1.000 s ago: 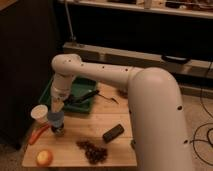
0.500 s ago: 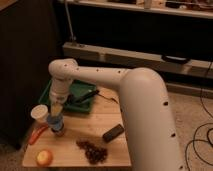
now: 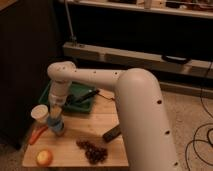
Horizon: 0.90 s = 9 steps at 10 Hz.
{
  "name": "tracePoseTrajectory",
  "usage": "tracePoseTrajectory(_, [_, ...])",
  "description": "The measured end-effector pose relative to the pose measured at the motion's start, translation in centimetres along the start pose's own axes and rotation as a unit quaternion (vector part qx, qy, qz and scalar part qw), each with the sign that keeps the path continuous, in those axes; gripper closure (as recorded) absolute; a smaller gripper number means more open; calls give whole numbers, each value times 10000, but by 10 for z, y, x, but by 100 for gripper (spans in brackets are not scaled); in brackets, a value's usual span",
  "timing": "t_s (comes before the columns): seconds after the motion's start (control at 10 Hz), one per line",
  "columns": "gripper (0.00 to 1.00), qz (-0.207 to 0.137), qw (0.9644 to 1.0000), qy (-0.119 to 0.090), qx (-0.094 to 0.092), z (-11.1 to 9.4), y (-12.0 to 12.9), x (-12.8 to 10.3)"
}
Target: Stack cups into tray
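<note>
The light blue cup (image 3: pixel 59 131) stands on the wooden table (image 3: pixel 80 127), near its left edge and in front of the tray. The white cup (image 3: pixel 40 112) stands upright just to its left, mouth up, close beside it; whether the two touch is unclear. Both cups are outside the tray. The gripper (image 3: pixel 57 121) hangs at a slant over the blue cup and reaches its top. How it is set on the cup, and whether it has hold of it, is not clear from this view.

The dark green tray (image 3: pixel 74 90) lies at the back left of the table, behind the gripper, with a dark long-handled tool (image 3: pixel 86 96) lying across it. The white arm (image 3: pixel 135 105) comes in from the lower right, runs over the tray and bends down at the wrist.

An orange carrot-like piece (image 3: pixel 37 134) lies on the table below the white cup. A yellow-red fruit (image 3: pixel 44 157) sits at the front left corner. A bunch of dark grapes (image 3: pixel 93 150) lies near the front edge, and a dark block (image 3: pixel 112 133) lies next to the arm.
</note>
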Motion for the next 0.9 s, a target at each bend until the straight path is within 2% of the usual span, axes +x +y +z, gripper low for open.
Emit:
tracePoseTrajectory(0.1, [97,5,10000,15,-15,2,-1,1])
tracePoseTrajectory(0.5, [61,26,10000,88,-27,6,-2,2])
tracePoseTrajectory(0.6, [47,32,10000,78,-14,7,-3,2])
tracePoseTrajectory(0.9, [21,50,10000,54,21,4,-3,4])
